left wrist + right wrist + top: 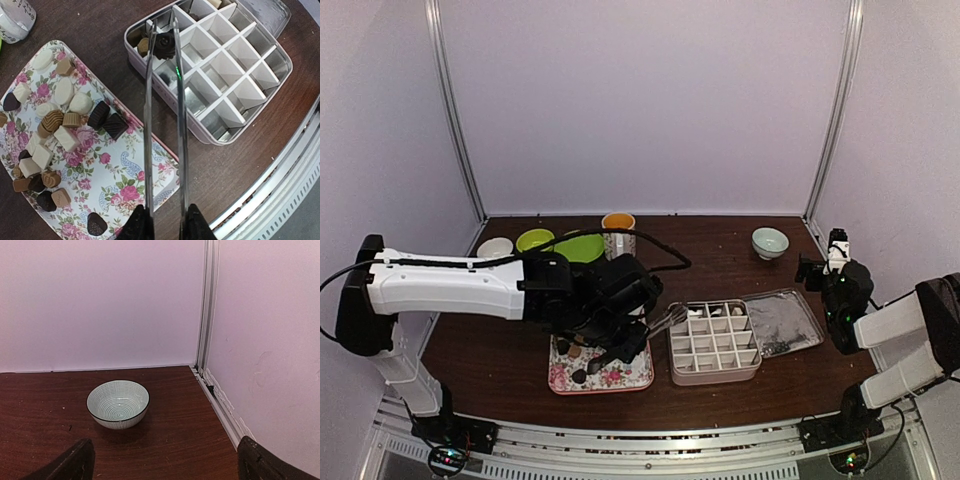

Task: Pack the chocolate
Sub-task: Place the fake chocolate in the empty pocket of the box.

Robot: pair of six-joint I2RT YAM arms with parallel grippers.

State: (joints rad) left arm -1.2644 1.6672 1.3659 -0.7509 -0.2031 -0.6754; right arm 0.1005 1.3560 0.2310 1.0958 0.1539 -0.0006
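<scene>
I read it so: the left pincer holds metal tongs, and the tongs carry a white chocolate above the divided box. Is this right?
One thing is wrong: the chocolate in the tongs is dark brown, not white; the left wrist view shows it. The left pincer does hold the tongs above the divided box.

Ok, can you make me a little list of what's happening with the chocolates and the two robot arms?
left gripper: jaws closed on the metal tongs
tongs: pinching one dark chocolate at the tips
where: over a corner part of the divided box
box: mostly empty, with a tan piece beside the dark one
tray: flowery, with many brown, tan and white chocolates on it
right gripper: jaws wide open, holding nothing
in front of it: a striped bowl
</scene>
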